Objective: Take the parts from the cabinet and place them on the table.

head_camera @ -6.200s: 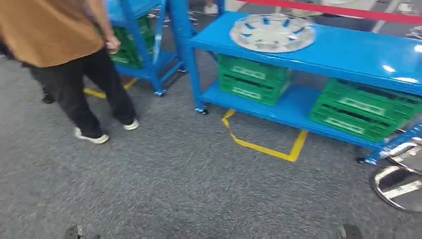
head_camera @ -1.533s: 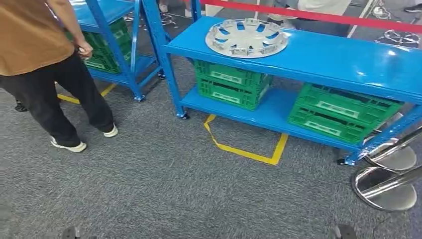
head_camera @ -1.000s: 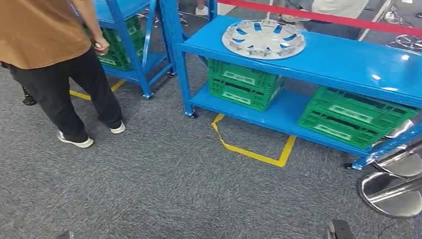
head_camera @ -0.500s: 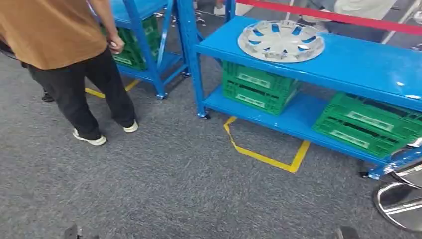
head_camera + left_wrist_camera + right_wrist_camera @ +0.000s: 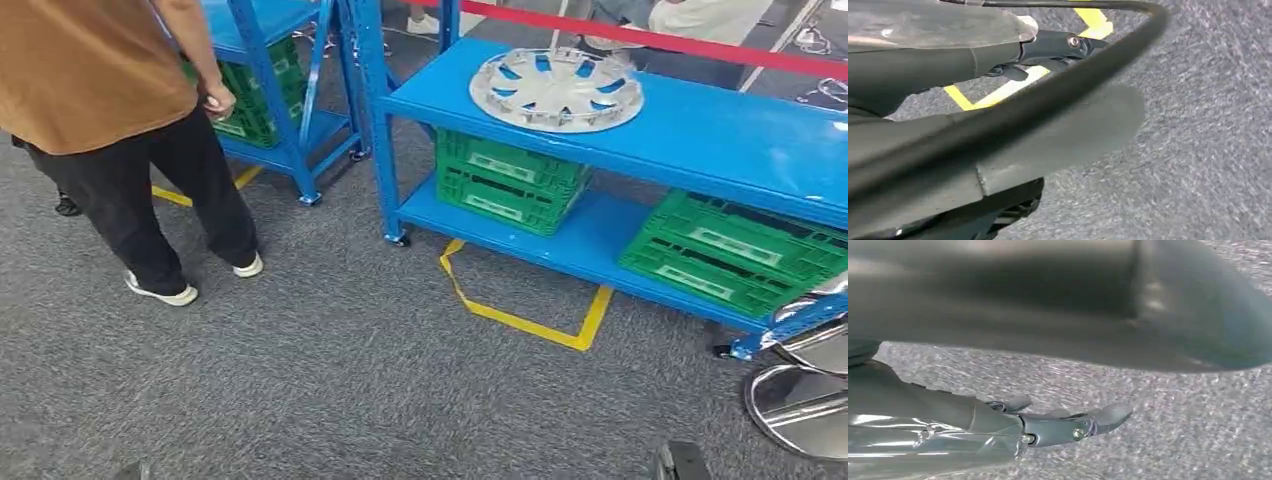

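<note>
My left hand [image 5: 1048,47] hangs at my side above the grey carpet [image 5: 330,380], its dark fingers extended and holding nothing, as seen from the left wrist. My right hand [image 5: 1068,427] also hangs over the carpet, fingers stretched out loosely and apart, touching nothing.

From my head I look down on a blue metal shelf rack [image 5: 700,130] ahead and to the right. A silver wheel cover [image 5: 556,90] lies flat on its top shelf, near the left end. On the lower shelf sit two green plastic crates: the left crate [image 5: 505,180] directly beneath the wheel cover, the right crate [image 5: 735,250] well apart from it toward the rack's other end. I cannot tell what either crate contains.

A second blue rack [image 5: 290,80] stands to the left, with another green crate [image 5: 255,95] on its lower shelf. A person [image 5: 110,120] in a brown top and black trousers stands in front of it.

Yellow floor tape [image 5: 520,315] marks an outline on the carpet before the first rack; the left wrist view also catches a strip of yellow tape. A red barrier belt [image 5: 650,38] runs behind the rack, and chrome stanchion bases [image 5: 800,395] sit at the far right.
</note>
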You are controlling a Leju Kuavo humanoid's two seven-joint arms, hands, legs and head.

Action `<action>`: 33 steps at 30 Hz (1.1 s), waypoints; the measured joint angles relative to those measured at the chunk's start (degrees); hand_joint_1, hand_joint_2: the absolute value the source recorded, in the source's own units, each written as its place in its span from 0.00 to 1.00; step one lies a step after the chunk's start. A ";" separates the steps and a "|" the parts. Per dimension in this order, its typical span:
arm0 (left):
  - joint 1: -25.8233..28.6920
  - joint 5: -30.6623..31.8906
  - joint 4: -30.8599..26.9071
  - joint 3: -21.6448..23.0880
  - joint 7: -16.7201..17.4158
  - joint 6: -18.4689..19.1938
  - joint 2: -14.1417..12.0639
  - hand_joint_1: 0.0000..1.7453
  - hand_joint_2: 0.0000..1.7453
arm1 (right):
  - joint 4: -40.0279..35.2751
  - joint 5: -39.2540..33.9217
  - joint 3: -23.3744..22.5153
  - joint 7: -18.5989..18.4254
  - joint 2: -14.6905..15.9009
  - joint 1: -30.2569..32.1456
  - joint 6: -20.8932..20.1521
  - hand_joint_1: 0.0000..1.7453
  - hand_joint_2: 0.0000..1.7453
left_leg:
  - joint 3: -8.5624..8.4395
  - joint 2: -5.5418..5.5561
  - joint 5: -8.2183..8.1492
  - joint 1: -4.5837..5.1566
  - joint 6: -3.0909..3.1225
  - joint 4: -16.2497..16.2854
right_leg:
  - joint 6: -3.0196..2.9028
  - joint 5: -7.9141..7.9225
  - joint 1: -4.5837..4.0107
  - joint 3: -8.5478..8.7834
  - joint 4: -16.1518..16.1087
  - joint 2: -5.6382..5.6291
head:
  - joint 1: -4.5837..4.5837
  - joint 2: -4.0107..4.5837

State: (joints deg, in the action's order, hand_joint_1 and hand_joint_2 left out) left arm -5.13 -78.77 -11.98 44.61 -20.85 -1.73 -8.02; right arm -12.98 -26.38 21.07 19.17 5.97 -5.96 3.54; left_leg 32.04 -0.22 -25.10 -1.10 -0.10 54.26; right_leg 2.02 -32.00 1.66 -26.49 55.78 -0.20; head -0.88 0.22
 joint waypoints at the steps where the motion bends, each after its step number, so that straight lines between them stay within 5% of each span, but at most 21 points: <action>1: 0.03 0.00 0.00 0.00 -0.09 0.00 -0.02 0.00 0.00 | 0.00 -0.02 0.00 0.04 0.00 -0.03 -0.02 0.00 0.00 | -0.17 -0.27 -0.23 0.07 0.39 -0.02 | -0.04 -2.33 0.01 -2.02 4.21 0.00 | 0.64 0.00; 3: 0.03 0.00 0.00 0.02 -0.13 0.00 -0.04 0.00 0.00 | 0.00 -0.11 0.00 0.07 0.00 -0.01 -0.07 0.00 0.00 | -0.52 -0.75 -0.61 0.40 0.89 -0.01 | -0.01 -6.35 -0.15 -7.33 14.33 -0.02 | 1.47 0.00; 5: 0.04 0.00 0.00 0.00 -0.13 0.00 -0.02 0.00 0.00 | 0.02 -0.19 0.00 0.02 0.00 0.32 -0.07 0.00 0.00 | -1.11 -1.00 -1.08 0.74 1.05 0.02 | -0.16 -5.91 -0.17 -9.99 17.98 -0.01 | 1.86 0.00; 8: 0.03 0.00 0.00 0.00 -0.13 0.00 0.07 0.00 0.00 | 0.00 -0.33 0.00 0.04 0.00 0.29 -0.15 0.00 0.00 | -2.75 -1.65 -2.06 0.92 0.89 0.01 | -1.24 2.91 -0.69 -5.27 5.34 0.88 | 2.54 0.00; 9: 0.10 0.02 0.00 0.02 -0.15 0.00 0.15 0.00 0.00 | 0.02 -0.35 0.00 0.04 0.06 0.26 -0.15 0.00 0.00 | -2.98 -1.87 -2.34 0.91 0.70 -0.06 | -1.94 4.60 -1.23 -3.91 1.31 2.92 | 2.95 0.00; 10: 0.06 0.00 0.00 0.02 -0.18 0.00 0.17 0.00 0.00 | 0.02 -0.35 0.00 0.04 0.09 0.14 -0.17 0.00 0.00 | -3.21 -2.05 -2.66 1.43 0.28 0.29 | -2.11 4.07 -1.75 -3.41 0.16 3.39 | 3.11 0.00; 13: -0.03 0.02 0.00 0.00 -0.18 0.00 0.15 0.00 0.00 | 0.00 -0.35 0.00 0.07 0.09 0.13 -0.24 0.00 0.00 | -3.41 -3.35 -2.69 1.27 -0.29 -0.18 | -2.33 4.11 -1.79 -3.74 0.07 1.96 | 2.78 0.00; 14: -0.08 0.02 0.00 0.00 -0.18 0.00 0.11 0.00 0.00 | 0.00 -0.37 0.00 0.07 0.09 0.20 -0.24 0.00 0.00 | -3.52 -3.56 -3.03 1.53 -0.67 -0.01 | -2.74 4.45 -1.23 -2.84 -0.59 1.58 | 2.82 0.00; 15: -0.05 0.02 0.00 0.00 -0.18 0.00 0.07 0.00 0.00 | 0.00 -0.37 0.00 0.07 0.09 0.19 -0.24 0.00 0.00 | -3.34 -2.23 -3.91 1.19 -1.12 1.16 | -2.95 4.67 -1.12 -2.54 -0.96 1.19 | 2.87 0.00; 17: -0.09 0.04 0.00 0.00 -0.24 0.00 0.04 0.00 0.00 | 0.00 -0.37 0.00 0.11 0.09 -0.05 -0.35 0.00 0.00 | 0.70 -0.55 -8.58 0.88 -1.57 9.25 | -3.42 4.97 -0.98 -2.75 -1.02 0.48 | 1.80 0.00; 19: 0.04 0.02 0.00 0.00 -0.24 0.00 0.04 0.00 0.00 | 0.00 -0.37 0.00 0.09 0.09 0.00 -0.42 0.00 0.00 | 5.50 -0.29 -11.54 0.53 -1.97 18.35 | -3.45 4.92 -0.98 -2.81 -1.01 -0.49 | 1.07 0.00; 21: 0.13 0.02 0.00 0.00 -0.24 -0.02 0.04 0.00 0.00 | 0.00 -0.37 0.00 0.07 0.09 0.01 -0.42 0.00 0.00 | 5.92 -0.28 -9.05 0.19 -2.18 17.60 | -3.39 4.87 -0.88 -2.67 -0.99 -1.63 | 0.77 0.00; 23: 0.10 0.04 0.00 0.00 -0.24 -0.11 -0.09 0.00 0.00 | 0.00 -0.37 0.00 0.07 0.07 0.00 -0.50 0.00 0.00 | 1.75 0.19 -3.12 -0.03 -2.16 7.52 | -3.07 4.68 -0.60 -2.30 -0.95 -2.88 | 0.31 0.00; 24: 0.10 0.04 0.00 0.00 -0.24 -0.11 -0.11 0.00 0.00 | 0.00 -0.39 0.00 0.09 0.07 0.00 -0.50 0.00 0.00 | -0.51 1.82 -0.91 -0.24 -2.15 2.35 | -2.72 4.53 -0.52 -2.32 -0.93 -3.32 | -0.02 0.00; 25: 0.08 0.04 0.00 0.00 -0.24 -0.11 -0.13 0.00 0.00 | 0.00 -0.46 0.00 0.07 0.07 -0.12 -0.50 0.00 0.00 | -1.23 2.88 -1.28 -0.14 -1.99 0.29 | -2.21 4.31 -0.91 -2.53 -0.57 -3.75 | -0.63 0.00; 29: -0.21 0.24 0.00 0.02 -0.24 -0.09 -0.02 0.00 0.00 | 0.00 -0.74 0.00 0.07 0.07 0.17 -0.50 0.00 0.00 | -1.29 1.43 -1.11 0.01 -0.27 -0.02 | -0.81 4.47 -0.51 -3.31 -1.23 -5.15 | -0.13 0.00; 31: -0.25 0.44 0.00 0.02 -0.26 0.02 -0.04 0.00 0.00 | 0.00 -0.79 0.02 0.07 0.07 0.18 -0.48 0.00 0.00 | -1.62 0.52 -1.06 -0.13 0.60 -0.50 | -0.48 1.83 -0.63 -4.48 2.41 -1.89 | 0.65 0.00; 33: -0.07 0.50 0.00 0.02 -0.26 0.02 -0.09 0.00 0.00 | 0.00 -0.87 0.00 0.11 0.07 0.01 -0.42 0.00 0.00 | -1.67 -0.62 -1.21 0.21 1.08 -0.49 | -0.22 -3.22 -0.54 -9.00 12.16 -0.63 | 1.67 0.00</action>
State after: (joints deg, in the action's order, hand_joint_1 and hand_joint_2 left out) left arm -5.20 -78.27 -11.98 44.63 -21.11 -1.70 -8.11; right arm -12.98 -27.26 21.07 19.28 6.03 -5.95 3.13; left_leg 30.36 -0.84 -26.32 -0.89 0.99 53.77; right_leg 1.80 -35.23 1.12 -35.49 67.94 -0.83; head 0.79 0.22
